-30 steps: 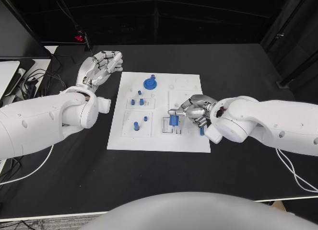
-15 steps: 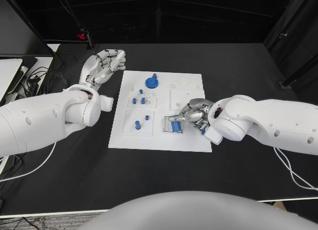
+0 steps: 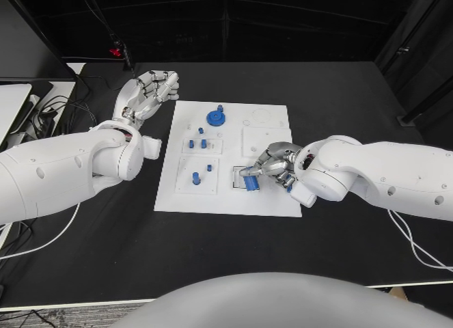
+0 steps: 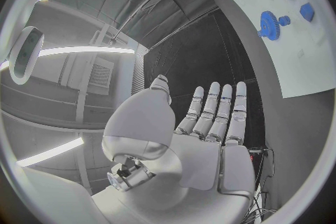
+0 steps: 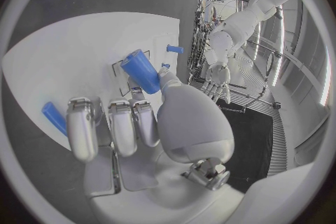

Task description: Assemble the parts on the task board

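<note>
The white task board [image 3: 226, 198] lay at the middle of the black table [image 3: 315, 82]. The right hand [image 3: 270, 166] was positioned over the board's right half, beside a rectangular recess; its thumb and a finger pinched a blue cylindrical part [image 5: 142, 71], while the remaining fingers [image 5: 112, 126] were curled in side by side. A second blue part [image 5: 54, 117] lay on the board just beside those fingers. The left hand [image 3: 147, 92] was held off the board's far left corner, empty, fingers [image 4: 217, 109] loosely curled. A blue gear [image 3: 216, 119] sat near the board's far edge, with small blue pegs [image 3: 197, 143] standing on the left half
</note>
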